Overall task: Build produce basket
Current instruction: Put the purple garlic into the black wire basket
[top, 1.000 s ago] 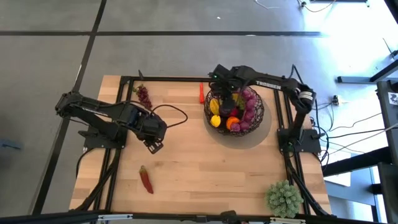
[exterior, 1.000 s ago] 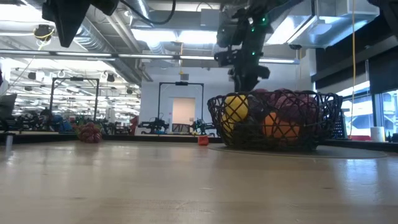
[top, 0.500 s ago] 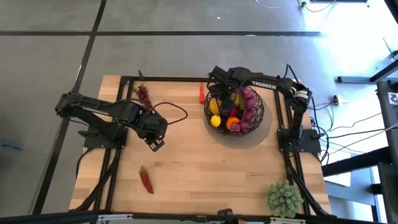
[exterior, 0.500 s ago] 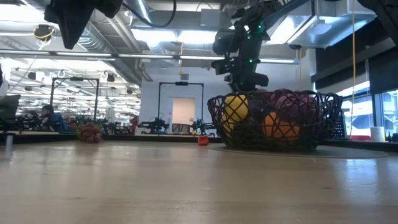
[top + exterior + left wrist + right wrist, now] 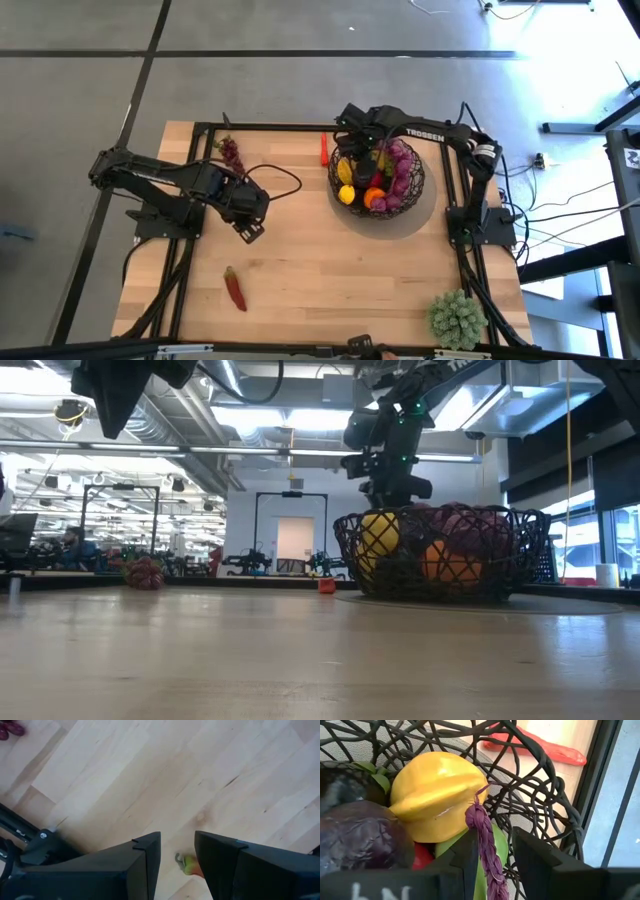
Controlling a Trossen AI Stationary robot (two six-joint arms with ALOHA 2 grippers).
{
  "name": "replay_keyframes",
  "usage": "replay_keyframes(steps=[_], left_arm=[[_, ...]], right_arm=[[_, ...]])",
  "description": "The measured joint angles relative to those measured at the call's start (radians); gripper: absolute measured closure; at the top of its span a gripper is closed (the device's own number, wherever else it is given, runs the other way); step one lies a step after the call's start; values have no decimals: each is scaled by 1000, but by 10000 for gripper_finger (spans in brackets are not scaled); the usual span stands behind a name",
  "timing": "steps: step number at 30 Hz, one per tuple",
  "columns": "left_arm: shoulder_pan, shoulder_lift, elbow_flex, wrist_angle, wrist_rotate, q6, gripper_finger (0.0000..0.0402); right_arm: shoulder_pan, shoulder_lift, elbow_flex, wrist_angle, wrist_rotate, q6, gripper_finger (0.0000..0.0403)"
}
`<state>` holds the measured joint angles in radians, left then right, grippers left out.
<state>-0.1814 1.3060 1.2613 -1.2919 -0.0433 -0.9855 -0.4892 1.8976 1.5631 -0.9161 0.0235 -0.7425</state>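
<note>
Wooden table [image 5: 330,270] in the middle of the high view, framed by a black rail. Basket [image 5: 412,190] sitting toward 2 o'clock on it, on a grey round mat [image 5: 425,215], heaped with produce: a string of purple onions [image 5: 403,165], a lemon [image 5: 346,194], an orange [image 5: 376,199]. Spiky pale green plant ball [image 5: 457,316] at 5 o'clock, by the table's corner. Left gripper [image 5: 250,231] hovering at 9 o'clock above bare wood, fingers a little apart, holding nothing. Right gripper [image 5: 362,150] reaching over the basket's 11 o'clock rim, fingers [image 5: 540,865] parted with a braided purple strand [image 5: 487,850] between them (contact with the pads not clear), just beside a ridged yellow fruit [image 5: 437,792]. Purple grapes [image 5: 231,153] at 11 o'clock. Red chilli [image 5: 235,290] at 7 o'clock. Second red chilli [image 5: 324,149] at 12 o'clock, just outside the basket.
</note>
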Motion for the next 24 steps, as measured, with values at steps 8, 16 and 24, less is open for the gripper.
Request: replay_keyframes(steps=[8,16,24], left_arm=[[0,0,0,4,0,0,292],[0,0,0,5,0,-1,292],[0,0,0,6,0,-3,292]], right_arm=[[2,42,1,-4,33,0,290],[11,40,8,1,53,2,381],[37,40,96,-81,200,62,398]])
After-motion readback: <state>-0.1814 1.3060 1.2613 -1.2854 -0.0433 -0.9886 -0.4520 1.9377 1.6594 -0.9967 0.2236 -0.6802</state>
